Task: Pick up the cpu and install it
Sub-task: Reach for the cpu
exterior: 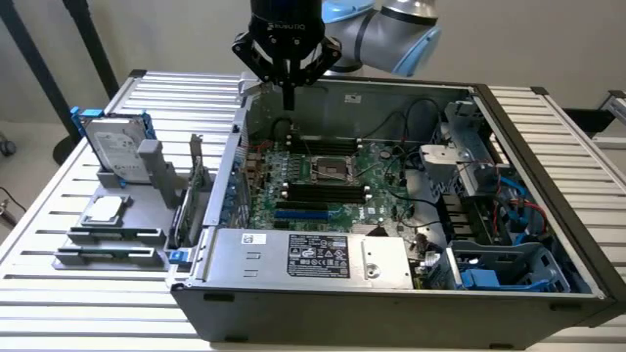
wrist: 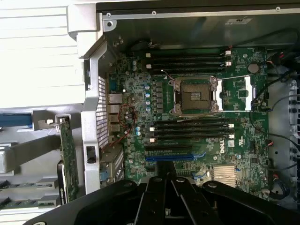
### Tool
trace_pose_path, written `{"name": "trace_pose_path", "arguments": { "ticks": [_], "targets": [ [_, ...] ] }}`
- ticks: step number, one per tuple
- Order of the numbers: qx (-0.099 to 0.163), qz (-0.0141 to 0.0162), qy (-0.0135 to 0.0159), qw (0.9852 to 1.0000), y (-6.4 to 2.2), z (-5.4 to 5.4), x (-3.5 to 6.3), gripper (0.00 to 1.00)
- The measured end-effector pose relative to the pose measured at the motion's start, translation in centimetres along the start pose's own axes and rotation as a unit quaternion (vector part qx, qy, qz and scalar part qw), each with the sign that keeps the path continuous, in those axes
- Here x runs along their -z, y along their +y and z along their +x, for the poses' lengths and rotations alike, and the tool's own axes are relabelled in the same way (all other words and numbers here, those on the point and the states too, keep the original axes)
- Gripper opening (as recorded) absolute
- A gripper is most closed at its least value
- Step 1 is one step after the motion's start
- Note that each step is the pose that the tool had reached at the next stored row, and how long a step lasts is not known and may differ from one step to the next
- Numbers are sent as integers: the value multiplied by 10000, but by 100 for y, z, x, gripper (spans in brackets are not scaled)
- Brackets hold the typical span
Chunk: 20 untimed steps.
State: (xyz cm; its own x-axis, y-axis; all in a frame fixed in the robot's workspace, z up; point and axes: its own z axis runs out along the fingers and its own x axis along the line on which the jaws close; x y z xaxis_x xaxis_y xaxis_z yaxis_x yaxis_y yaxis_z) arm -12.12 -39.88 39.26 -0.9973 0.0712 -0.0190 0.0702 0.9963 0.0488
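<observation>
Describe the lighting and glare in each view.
Exterior view: soft, even light; the cpu has a mild sheen, the gripper hangs dark above the computer case. Wrist view: the slatted table is washed out white, the motherboard evenly lit, the gripper a black silhouette.

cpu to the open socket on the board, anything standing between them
Yes. The cpu lies on the grey holder outside the case. Between it and the empty, uncovered socket stand an upright card and the case's side wall. Nothing lies on the socket itself.
</observation>
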Motion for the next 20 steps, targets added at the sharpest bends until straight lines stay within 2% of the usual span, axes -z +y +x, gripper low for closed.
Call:
{"name": "trace_pose_path", "arguments": {
  "ticks": [6, 20],
  "targets": [
    [0, 1, 1, 10000, -4, 19, 2, 11],
    [0, 0, 0, 10000, -85, 649, -11, 11]
  ]
}}
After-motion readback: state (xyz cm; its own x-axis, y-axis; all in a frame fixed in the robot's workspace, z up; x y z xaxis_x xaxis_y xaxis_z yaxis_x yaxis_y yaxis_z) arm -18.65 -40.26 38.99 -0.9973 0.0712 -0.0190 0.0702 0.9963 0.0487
